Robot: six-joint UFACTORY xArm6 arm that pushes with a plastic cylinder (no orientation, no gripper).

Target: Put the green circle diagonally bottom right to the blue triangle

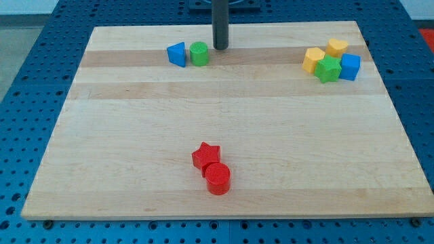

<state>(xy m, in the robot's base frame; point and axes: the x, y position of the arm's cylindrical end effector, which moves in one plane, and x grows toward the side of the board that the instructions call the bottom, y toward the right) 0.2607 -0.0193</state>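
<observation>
The green circle (199, 53) sits near the view's top, left of centre, just right of the blue triangle (177, 54), a small gap apart. My tip (221, 47) is just to the right of the green circle and slightly above it, a small gap apart. The dark rod rises straight up from the tip out of the view's top.
A cluster at the view's top right holds two yellow blocks (314, 59) (337, 47), a green star (329, 69) and a blue cube (350, 67). A red star (205, 156) and a red circle (218, 179) touch each other near the bottom centre. The wooden board (102, 169) lies on a blue pegboard.
</observation>
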